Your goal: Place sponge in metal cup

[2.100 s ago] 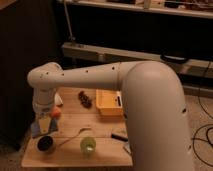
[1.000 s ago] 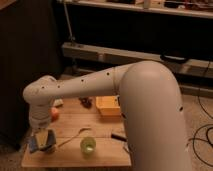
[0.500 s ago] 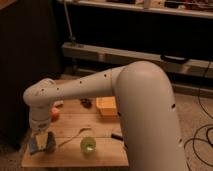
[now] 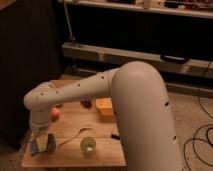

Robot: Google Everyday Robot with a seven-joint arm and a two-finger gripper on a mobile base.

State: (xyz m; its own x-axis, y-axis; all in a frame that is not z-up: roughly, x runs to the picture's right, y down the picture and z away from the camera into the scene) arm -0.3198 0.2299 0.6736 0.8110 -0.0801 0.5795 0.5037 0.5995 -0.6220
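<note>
- Down at the front-left corner of the wooden table (image 4: 100, 124) sits the gripper (image 4: 42, 143), low over the tabletop, and the sponge and the metal cup cannot be told apart from it: only a pale, bluish-grey block shows there, blurred into the gripper.
- Whether that block is the sponge or part of the gripper cannot be told, so the sponge's exact place relative to the cup is unclear.
- How the gripper's grasp stands cannot be told from this view.
- Rising from the gripper, the white arm (image 4: 100, 90) climbs through a rounded elbow just above it, then sweeps right across the table into a very large white link that fills the right side of the view.
- Just right of the gripper and behind it, an orange ball-like thing (image 4: 55, 113) lies on the wood, close to the arm's lower joint.
- Further right of the gripper, near the table's front edge, stands a green cup (image 4: 88, 145), seen from above with its mouth open.
- Between the gripper and the green cup a thin pale utensil (image 4: 72, 136) lies slantwise on the wood.
- Well right of the gripper and toward the back, a yellow-orange open bin rests on the table, partly under the arm, with a small dark object (image 4: 86, 103) just to its left.
</note>
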